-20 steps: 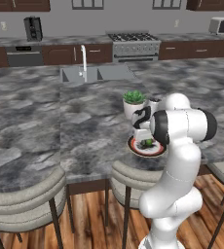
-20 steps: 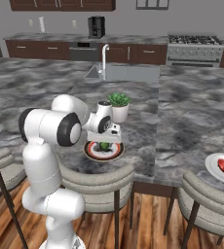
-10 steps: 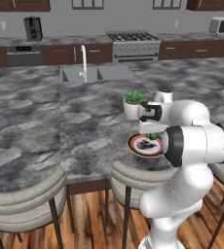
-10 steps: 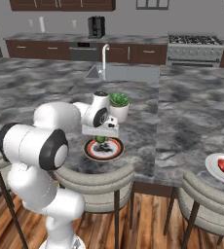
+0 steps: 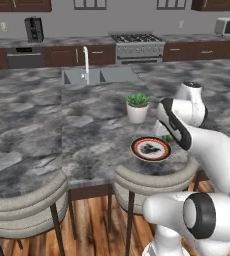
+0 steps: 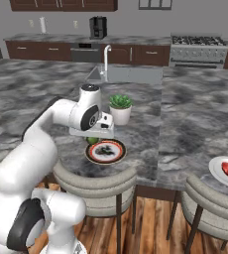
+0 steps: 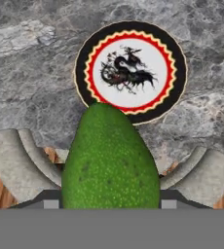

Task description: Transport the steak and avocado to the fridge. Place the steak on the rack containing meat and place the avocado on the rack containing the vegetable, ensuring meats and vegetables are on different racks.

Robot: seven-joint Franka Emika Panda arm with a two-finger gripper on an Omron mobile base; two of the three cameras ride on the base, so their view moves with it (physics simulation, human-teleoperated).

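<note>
Avocado (image 7: 110, 160) in tool (image 7: 111, 202), no longer above plate (image 7: 130, 71)

My grey marble island counter (image 5: 47, 125) carries a red-rimmed plate (image 5: 151, 149) near its front edge, a potted plant (image 5: 137, 107) just behind it, a sink (image 5: 99, 76) farther back, and another plate (image 6: 225, 171) well to the right

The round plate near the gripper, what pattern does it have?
Round plate: black rim, red scalloped ring, white centre with black dragon-like drawing; clearest in hand view.
</note>
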